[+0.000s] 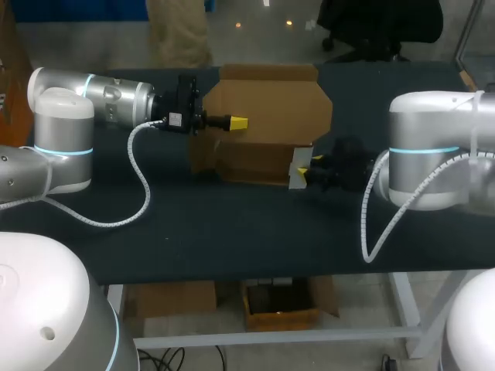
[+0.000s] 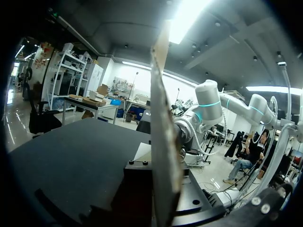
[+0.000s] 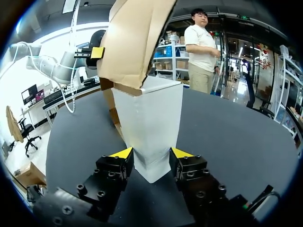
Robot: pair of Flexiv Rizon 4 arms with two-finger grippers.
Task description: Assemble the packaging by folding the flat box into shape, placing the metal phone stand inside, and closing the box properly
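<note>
One box flap, between right hand's fingers

Wide dark table, matte top, straight front edge, pale metal legs below at the right.

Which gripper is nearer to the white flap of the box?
Right. The right gripper is part open around the white flap, a finger on each side; the left gripper is by the brown panel, away from it.
</note>
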